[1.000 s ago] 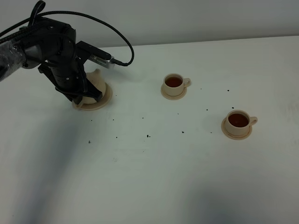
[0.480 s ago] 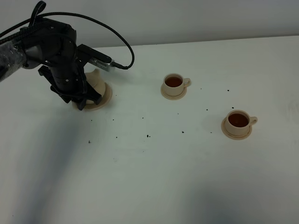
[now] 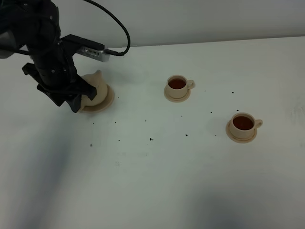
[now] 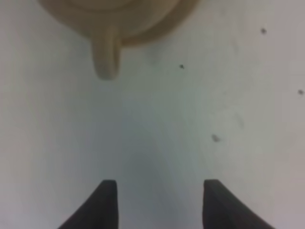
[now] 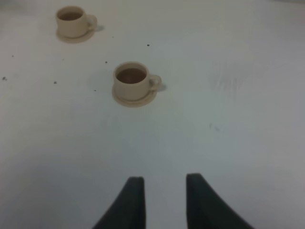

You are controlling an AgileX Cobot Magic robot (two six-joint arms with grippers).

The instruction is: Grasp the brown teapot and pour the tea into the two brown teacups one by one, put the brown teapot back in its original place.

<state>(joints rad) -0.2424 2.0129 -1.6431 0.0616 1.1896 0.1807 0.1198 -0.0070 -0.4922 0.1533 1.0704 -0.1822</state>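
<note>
Exterior high view: teapot (image 3: 94,88) sits on its big saucer (image 3: 108,98) at the far left of the tabletop (image 3: 157,176), spout pointing to the far side. Left arm stands over its left flank and hides about half of it.

Left wrist view: left claw (image 4: 158,198) is partly open, nothing between the jaws, only bare tabletop. Teapot handle (image 4: 106,56) pokes out past the saucer rim straight toward the claw, roughly in line with the left jaw, with a clear gap between handle and fingertips. So the pot lies dead ahead of the claw, apart from it, not gripped.

Both cups hold dark tea:
- far cup (image 3: 177,86) on its small saucer, middle of the tabletop, handle to the right
- near cup (image 3: 243,125) on its saucer, further right and nearer, handle to the right

Right wrist view: right claw (image 5: 160,191) jaws are a narrow gap apart, empty, hanging well back from the near cup. It is nowhere near the pot; left arm is the closer one by far.

My read: both pours are done and the pot is set down upright on its saucer, so what is left is pulling the left arm clear. That move turns on the handle-to-claw line: backing straight off along that axis avoids clipping the handle. Sideways swing risks nudging the pot off the saucer.
</note>
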